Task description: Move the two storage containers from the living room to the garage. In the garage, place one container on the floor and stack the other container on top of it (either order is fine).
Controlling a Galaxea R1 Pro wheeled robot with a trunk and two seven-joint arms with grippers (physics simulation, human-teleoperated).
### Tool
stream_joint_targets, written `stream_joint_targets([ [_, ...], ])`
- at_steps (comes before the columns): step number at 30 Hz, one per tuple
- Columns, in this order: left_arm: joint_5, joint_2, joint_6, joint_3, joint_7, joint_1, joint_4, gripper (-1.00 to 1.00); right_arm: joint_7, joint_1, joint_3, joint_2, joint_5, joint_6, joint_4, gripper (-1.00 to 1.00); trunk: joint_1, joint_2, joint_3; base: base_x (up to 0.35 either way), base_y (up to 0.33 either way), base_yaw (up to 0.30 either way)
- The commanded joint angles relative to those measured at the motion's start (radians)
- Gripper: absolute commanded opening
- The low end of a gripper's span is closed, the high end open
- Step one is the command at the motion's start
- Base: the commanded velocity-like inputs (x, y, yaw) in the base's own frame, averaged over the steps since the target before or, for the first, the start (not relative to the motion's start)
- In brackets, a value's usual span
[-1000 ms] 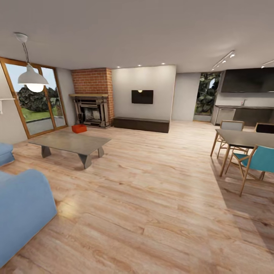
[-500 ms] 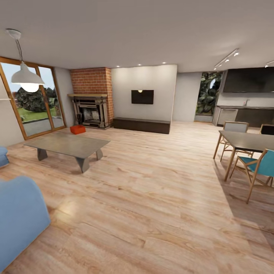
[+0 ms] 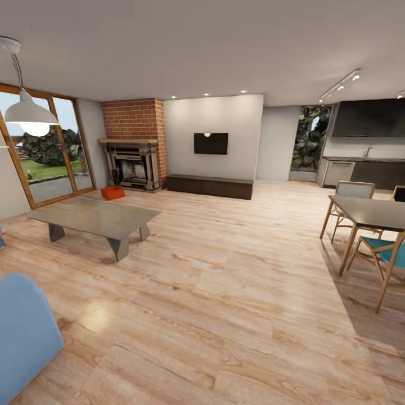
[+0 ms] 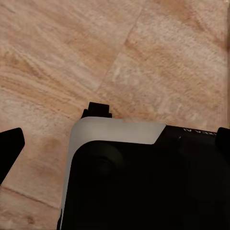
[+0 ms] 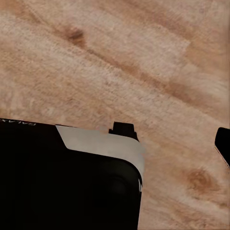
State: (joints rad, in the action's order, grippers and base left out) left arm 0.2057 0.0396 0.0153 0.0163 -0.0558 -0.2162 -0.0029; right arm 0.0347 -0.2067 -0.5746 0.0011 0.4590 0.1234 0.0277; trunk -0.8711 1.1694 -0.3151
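Observation:
One orange-red storage container point(image 3: 112, 193) sits on the living room's wood-plank floor point(image 3: 225, 281), far off at the left, just in front of the brick fireplace point(image 3: 134, 163) and beyond the low grey coffee table point(image 3: 95, 216). In the left wrist view my left gripper point(image 4: 115, 143) hangs open over the planks, one dark fingertip point(image 4: 10, 146) at each side edge and nothing between them. In the right wrist view my right gripper point(image 5: 115, 143) is also spread wide, with one fingertip point(image 5: 223, 143) at the picture's edge. The garage is out of view.
A blue sofa point(image 3: 22, 326) corner is close at the left. A dining table point(image 3: 371, 212) with chairs point(image 3: 388, 256) stands at the right. A dark low TV bench point(image 3: 209, 185) lines the far wall. Glass doors point(image 3: 50, 152) are at the far left. Open floor lies ahead.
The whole head view has shifted as the camera moves forward: the sofa slides out at the left, the dining table drifts right. Nothing in the room has itself moved.

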Motion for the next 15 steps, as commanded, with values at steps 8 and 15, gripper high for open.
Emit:
stream_joint_targets([
  [8,0.009,0.000,0.002,0.002,-0.004,0.000,0.000,1.00,0.004,-0.001,-0.008,0.000,0.010,0.005,0.003,1.00,-0.001,0.001,-0.001,0.321,0.000,0.000],
  [15,0.009,0.000,0.002,0.002,-0.004,0.000,0.000,1.00,0.004,-0.001,-0.008,0.000,0.010,0.005,0.003,1.00,-0.001,0.001,-0.001,0.321,0.000,0.000],
])
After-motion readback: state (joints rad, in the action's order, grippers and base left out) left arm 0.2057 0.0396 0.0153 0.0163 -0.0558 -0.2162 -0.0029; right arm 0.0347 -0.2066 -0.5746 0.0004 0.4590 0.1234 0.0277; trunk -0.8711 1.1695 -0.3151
